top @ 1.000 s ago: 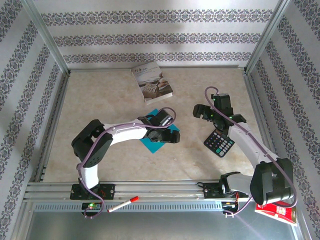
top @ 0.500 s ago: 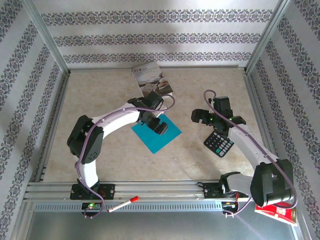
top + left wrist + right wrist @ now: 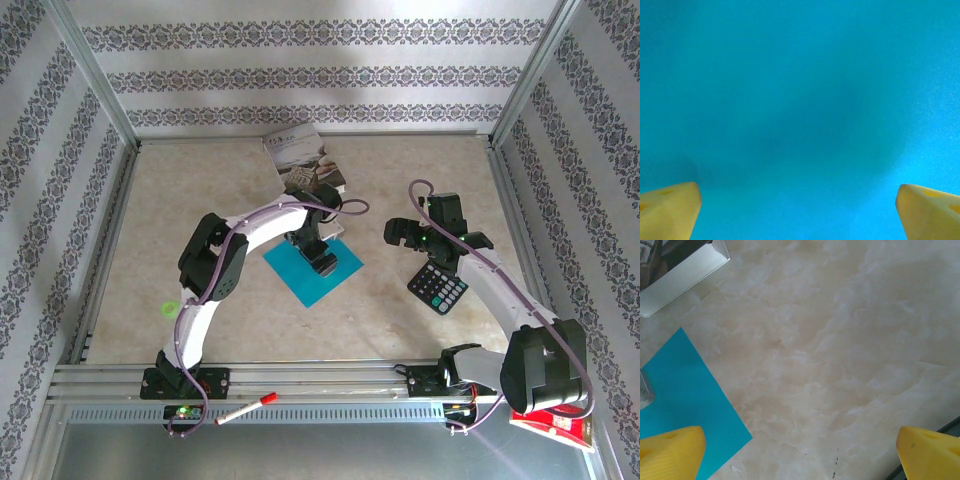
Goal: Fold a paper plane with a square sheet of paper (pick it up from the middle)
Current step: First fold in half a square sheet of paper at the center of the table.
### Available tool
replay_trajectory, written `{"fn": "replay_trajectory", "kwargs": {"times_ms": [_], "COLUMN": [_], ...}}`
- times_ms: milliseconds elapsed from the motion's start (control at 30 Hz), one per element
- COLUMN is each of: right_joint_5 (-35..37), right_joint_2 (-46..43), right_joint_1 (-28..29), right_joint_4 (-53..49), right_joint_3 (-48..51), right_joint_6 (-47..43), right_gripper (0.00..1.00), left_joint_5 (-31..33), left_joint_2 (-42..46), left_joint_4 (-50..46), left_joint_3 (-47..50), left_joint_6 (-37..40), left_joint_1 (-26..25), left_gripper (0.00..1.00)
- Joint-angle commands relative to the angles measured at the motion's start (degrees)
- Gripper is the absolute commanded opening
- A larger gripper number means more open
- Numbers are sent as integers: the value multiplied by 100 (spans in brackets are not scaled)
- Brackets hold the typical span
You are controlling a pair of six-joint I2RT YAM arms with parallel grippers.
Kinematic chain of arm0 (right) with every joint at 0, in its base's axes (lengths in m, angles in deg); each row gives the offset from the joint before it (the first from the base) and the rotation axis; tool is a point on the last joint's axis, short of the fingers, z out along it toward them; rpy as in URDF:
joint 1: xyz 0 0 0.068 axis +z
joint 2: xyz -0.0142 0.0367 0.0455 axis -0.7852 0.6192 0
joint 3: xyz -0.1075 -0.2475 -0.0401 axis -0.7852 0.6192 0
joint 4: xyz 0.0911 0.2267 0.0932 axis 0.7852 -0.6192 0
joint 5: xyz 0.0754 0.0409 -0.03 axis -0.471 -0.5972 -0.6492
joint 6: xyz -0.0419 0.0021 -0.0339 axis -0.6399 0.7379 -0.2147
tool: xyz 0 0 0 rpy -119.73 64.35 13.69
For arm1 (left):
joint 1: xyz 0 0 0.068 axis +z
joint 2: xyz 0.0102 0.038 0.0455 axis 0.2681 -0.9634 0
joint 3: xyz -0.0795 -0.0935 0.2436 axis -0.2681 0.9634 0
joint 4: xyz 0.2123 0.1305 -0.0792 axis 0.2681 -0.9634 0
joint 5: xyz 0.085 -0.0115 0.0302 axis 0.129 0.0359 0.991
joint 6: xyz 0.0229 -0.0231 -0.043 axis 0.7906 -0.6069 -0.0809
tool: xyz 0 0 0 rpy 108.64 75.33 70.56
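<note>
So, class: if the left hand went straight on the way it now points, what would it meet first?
The square sheet of paper: it lies straight ahead between the open fingers of the left hand, near the sheet's middle. How far off is unclear.

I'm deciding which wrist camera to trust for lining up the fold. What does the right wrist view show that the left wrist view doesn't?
Right wrist view: the beige table, one straight edge and a corner of the blue sheet lying on it, and a grey shape at top left I cannot identify. Left wrist view: the sheet's surface very close up, with a soft shadow across its middle. Shared: the blue sheet, plus each camera's own yellow fingers spread wide: right fingers, left fingers.
</note>
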Motion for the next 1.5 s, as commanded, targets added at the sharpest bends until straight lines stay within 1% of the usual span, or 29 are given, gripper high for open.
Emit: {"fn": "replay_trajectory", "kwargs": {"times_ms": [0, 133, 300, 533, 833, 1167, 1233, 1333, 1367, 1433, 1467], "right_joint_5": [-84, -97, -90, -119, -105, -134, -139, -154, -155, -144, -125], "right_joint_2": [23, 38, 58, 38, 5, -13, -4, 5, 5, -4, -10], "right_joint_1": [-44, -46, -45, -45, -44, -44, -44, -44, -48, -45, -44], "right_joint_4": [-36, -24, -19, -6, -11, -17, -15, -17, -11, -43, -70], "right_joint_3": [8, 9, 47, 107, 157, 169, 175, 179, 180, 167, 158], "right_joint_6": [-22, -21, -21, -4, 7, 14, 22, 30, 26, 28, 24], "right_gripper": [98, 98, 98, 98, 98, 98, 98, 98, 98, 98, 98], "left_joint_5": [136, 255, 449, 354, 397, 318, 300, 253, 237, 128, 57], "left_joint_2": [-191, -403, -598, -688, -717, -598, -545, -419, -360, -241, -167], "left_joint_4": [-523, -722, -753, -694, -737, -620, -564, -450, -393, -273, -233], "left_joint_3": [-291, -552, -594, -410, -387, -322, -291, -195, -146, -62, -27], "left_joint_6": [256, 270, 235, 125, 117, -114, -207, -359, -432, -639, -773], "left_joint_1": [-69, -85, -151, -170, -170, -170, -170, -170, -170, -170, -170], "left_gripper": [100, 100, 100, 100, 94, 89, 87, 79, 75, 60, 56]}}
